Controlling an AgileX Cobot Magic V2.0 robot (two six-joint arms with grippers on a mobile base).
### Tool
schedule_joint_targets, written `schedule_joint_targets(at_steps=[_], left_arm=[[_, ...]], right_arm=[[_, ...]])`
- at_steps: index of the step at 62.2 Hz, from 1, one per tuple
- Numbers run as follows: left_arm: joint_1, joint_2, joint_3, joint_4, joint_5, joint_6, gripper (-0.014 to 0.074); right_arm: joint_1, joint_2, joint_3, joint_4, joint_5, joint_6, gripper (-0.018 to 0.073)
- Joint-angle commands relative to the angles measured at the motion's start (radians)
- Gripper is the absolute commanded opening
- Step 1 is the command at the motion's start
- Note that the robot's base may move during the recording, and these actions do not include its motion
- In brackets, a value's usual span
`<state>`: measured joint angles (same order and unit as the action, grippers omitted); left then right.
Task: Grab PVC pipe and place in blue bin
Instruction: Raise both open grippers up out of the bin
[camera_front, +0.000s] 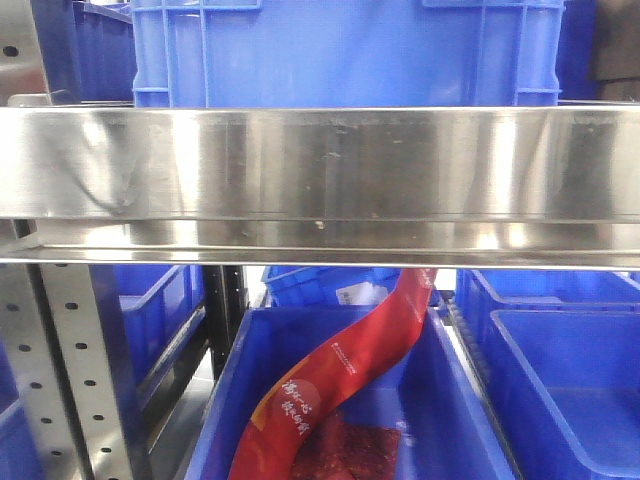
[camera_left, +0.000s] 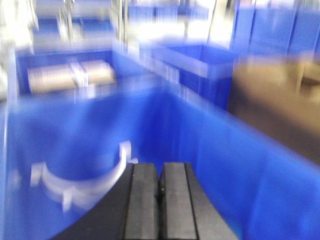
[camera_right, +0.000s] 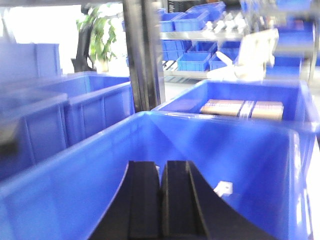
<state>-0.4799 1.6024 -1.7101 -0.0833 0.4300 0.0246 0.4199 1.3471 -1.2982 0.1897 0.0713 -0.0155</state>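
Note:
No clear PVC pipe shows. In the blurred left wrist view, a white curved plastic piece (camera_left: 75, 187) lies on the floor of a blue bin (camera_left: 225, 150), just left of my left gripper (camera_left: 160, 167), which is shut and empty inside the bin. In the right wrist view, my right gripper (camera_right: 161, 164) is shut and empty over the same blue bin (camera_right: 75, 180). Part of the white piece shows in that bin to the gripper's right. Neither gripper shows in the front view.
A steel shelf rail (camera_front: 320, 165) crosses the front view, with a blue crate (camera_front: 340, 50) above it. Below are blue bins, and one (camera_front: 230, 400) holds a red bag (camera_front: 340, 370). A neighbouring bin holds cardboard boxes (camera_right: 240, 108). A steel upright (camera_right: 142, 55) stands behind the right gripper's bin.

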Motion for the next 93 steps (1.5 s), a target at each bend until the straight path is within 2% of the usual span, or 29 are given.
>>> schedule_joint_targets(at_steps=[1, 7, 12, 17, 28, 36, 41, 50, 56, 62, 65, 78, 93], left_arm=[[0.019, -0.042, -0.003, 0.008, 0.029, -0.003, -0.0111], [0.050, -0.069, 0.002, 0.006, 0.057, -0.003, -0.0111], [0.059, -0.106, 0.040, 0.006, 0.044, -0.003, -0.0111], [0.059, -0.161, 0.115, 0.006, -0.003, -0.003, -0.0111], [0.059, -0.305, 0.372, -0.002, -0.162, -0.003, -0.0111], [0.079, -0.425, 0.571, -0.004, -0.266, -0.005, -0.0111], [0.114, -0.491, 0.682, -0.018, -0.307, -0.005, -0.0111], [0.187, -0.605, 0.869, -0.092, -0.382, -0.005, -0.0111], [0.221, -0.688, 0.977, -0.094, -0.399, -0.005, -0.0111], [0.235, -0.773, 1.065, -0.094, -0.402, -0.005, -0.0111], [0.236, -0.819, 1.100, -0.094, -0.402, -0.005, -0.0111], [0.236, -0.987, 1.158, -0.090, -0.412, -0.005, -0.0111], [0.236, -1.046, 1.158, -0.090, -0.421, -0.005, -0.0111]], right_arm=[[-0.016, -0.039, -0.008, 0.036, -0.011, -0.002, -0.0168], [-0.030, -0.062, -0.006, -0.043, 0.058, -0.002, -0.0168], [-0.051, -0.087, 0.018, -0.047, 0.097, -0.002, -0.0168], [-0.068, -0.126, 0.077, -0.047, 0.072, -0.002, -0.0168], [-0.091, -0.257, 0.274, -0.047, -0.044, -0.002, -0.0168], [-0.094, -0.389, 0.447, -0.047, -0.053, -0.002, -0.0168], [-0.100, -0.458, 0.539, -0.047, -0.053, -0.002, -0.0168], [-0.145, -0.572, 0.690, -0.047, -0.055, -0.002, -0.0168], [-0.185, -0.632, 0.763, -0.045, -0.057, -0.002, -0.0168], [-0.213, -0.700, 0.806, 0.024, -0.055, -0.002, -0.0168], [-0.217, -0.740, 0.810, 0.048, -0.044, -0.002, -0.0168], [-0.217, -0.904, 0.810, 0.048, -0.028, -0.002, -0.0168], [-0.217, -0.978, 0.810, 0.048, 0.009, -0.002, -0.0168]])
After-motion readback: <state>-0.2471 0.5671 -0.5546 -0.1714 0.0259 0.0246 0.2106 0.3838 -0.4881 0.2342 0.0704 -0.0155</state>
